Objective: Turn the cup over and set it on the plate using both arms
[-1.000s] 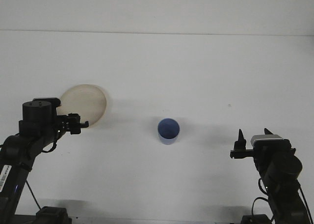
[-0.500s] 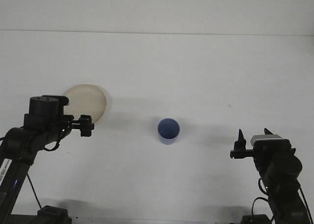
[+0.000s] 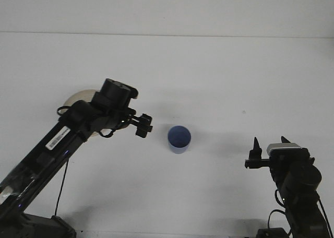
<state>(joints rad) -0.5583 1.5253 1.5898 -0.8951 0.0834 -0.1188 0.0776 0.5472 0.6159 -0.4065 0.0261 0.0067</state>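
A blue cup (image 3: 179, 139) stands on the white table near the middle, its darker round top toward the camera. A tan plate (image 3: 77, 98) lies at the left, mostly covered by my left arm. My left gripper (image 3: 142, 125) hangs just left of the cup, a short gap away, with its fingers apart and nothing between them. My right gripper (image 3: 269, 142) sits low at the right front, well away from the cup, its two fingertips pointing up and spread open, empty.
The white table (image 3: 209, 76) stretches back to a pale wall. My left arm (image 3: 57, 139) runs diagonally from the lower left corner across the plate.
My left arm has swung right and forward, carrying its gripper from beside the plate to just left of the cup, and now covers most of the plate. The right arm and cup have not moved.
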